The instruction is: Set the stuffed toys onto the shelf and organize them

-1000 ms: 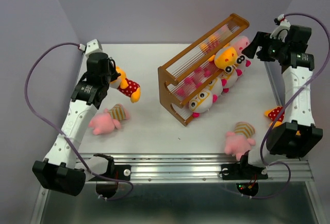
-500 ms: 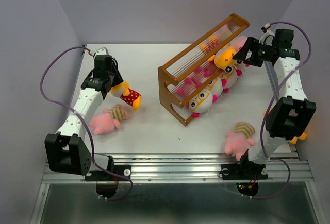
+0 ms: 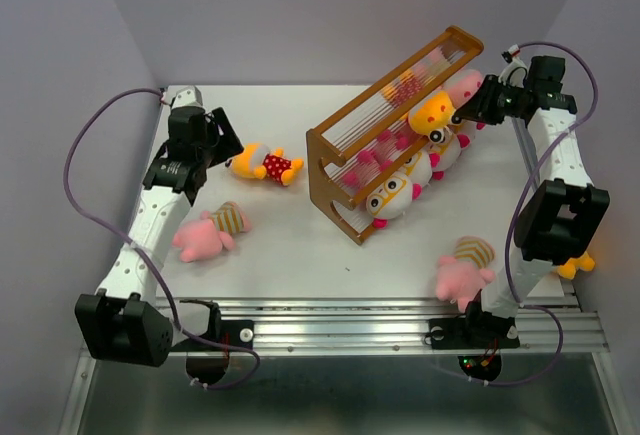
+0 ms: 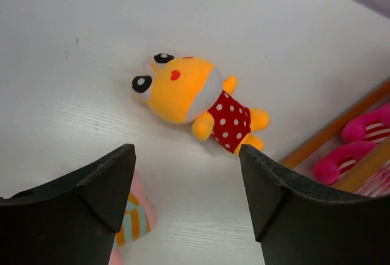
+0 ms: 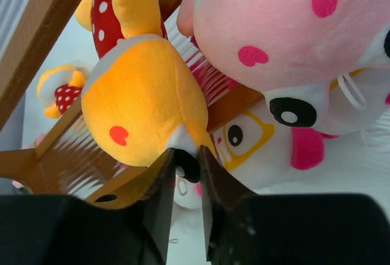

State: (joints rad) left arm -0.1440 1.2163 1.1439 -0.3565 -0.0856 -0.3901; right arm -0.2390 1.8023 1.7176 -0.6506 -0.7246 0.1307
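Toys [image 3: 392,195] jam the rod-tiered wooden shelf [image 3: 395,80], all plush and round! Right claw [image 5: 186,158] is pinched in narrow on the yellow toy [image 5: 140,94] there, the fuzzy edge of its head caught between the jaws. A pink toy [image 5: 274,27] bulges up and right of that claw. Over to the left claw [image 4: 186,155]: spread wide, holding nothing. Just beyond its blunt black fingers [image 4: 100,186] a spotted toy [image 4: 189,94] lies flat on the white table [image 4: 274,33], untouched, in a red polka-dot dress.
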